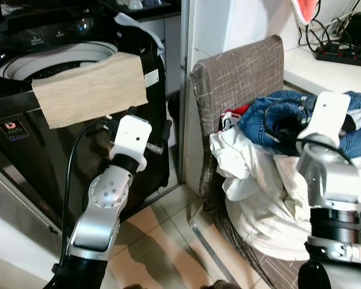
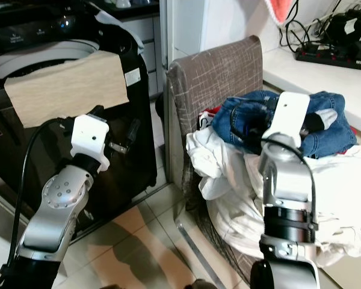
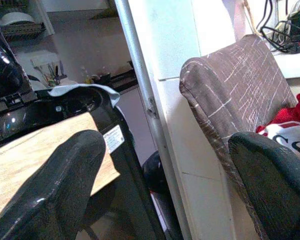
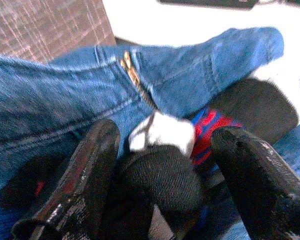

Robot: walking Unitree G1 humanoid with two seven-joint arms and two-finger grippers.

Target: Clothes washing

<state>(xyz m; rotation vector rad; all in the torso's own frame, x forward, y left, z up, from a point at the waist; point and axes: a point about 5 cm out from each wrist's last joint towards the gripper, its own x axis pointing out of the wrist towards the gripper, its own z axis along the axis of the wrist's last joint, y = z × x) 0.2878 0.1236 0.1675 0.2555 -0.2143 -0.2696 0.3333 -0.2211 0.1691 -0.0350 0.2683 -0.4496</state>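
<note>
Right gripper [image 4: 162,165], open, straddles a black sock [image 4: 160,182] on the jeans [image 1: 271,117] atop the chair [image 1: 240,72] pile; left gripper [image 3: 165,190], open and empty, near washer [image 1: 54,54].

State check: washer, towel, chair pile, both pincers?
Washing machine: lid open.
Beige towel: draped over the washer's front rim.
Clothes pile: heaped on the chair.
Jeans: on top of the pile.
Left pincer: open, empty.
Right pincer: open, straddling a black garment.
</note>
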